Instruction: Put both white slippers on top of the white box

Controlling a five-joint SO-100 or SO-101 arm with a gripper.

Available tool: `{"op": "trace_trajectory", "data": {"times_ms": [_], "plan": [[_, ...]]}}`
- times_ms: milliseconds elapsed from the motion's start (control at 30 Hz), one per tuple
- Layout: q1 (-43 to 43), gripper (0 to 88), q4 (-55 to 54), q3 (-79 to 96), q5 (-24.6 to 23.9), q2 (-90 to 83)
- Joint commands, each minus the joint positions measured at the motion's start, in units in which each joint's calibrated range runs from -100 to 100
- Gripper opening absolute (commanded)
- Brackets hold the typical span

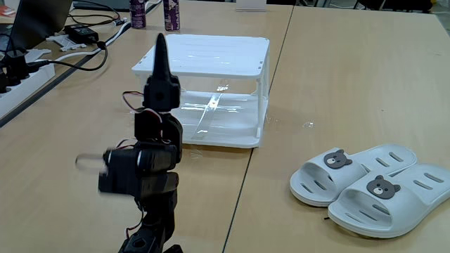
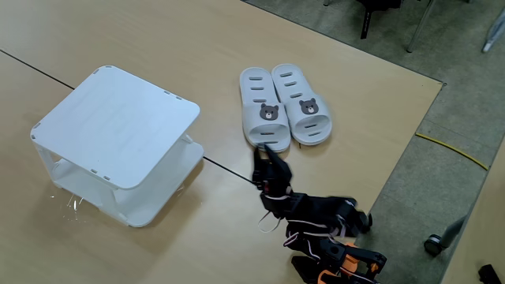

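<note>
While gripper points up, well away from white slippers | white box apart

An office or lab: joined wooden surfaces, a power strip with cables, carpet floor, chair legs.

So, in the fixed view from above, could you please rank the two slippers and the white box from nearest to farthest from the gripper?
From the gripper:
1. Left slipper, well below the raised fingertips.
2. Right slipper, beside it, to the right.
3. White box, far off to the left.
</note>
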Motion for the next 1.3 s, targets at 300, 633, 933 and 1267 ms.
{"op": "trace_trajectory", "data": {"times_ms": [300, 633, 933, 1267], "plan": [[5.36, 0.7, 0.00, 0.17, 0.42, 57.49], [28.14, 0.7, 0.00, -5.87, 0.42, 75.32], [33.65, 0.7, 3.71, -18.86, 0.42, 77.85], [35.13, 0.8, 20.37, -35.82, 0.42, 77.85]]}}
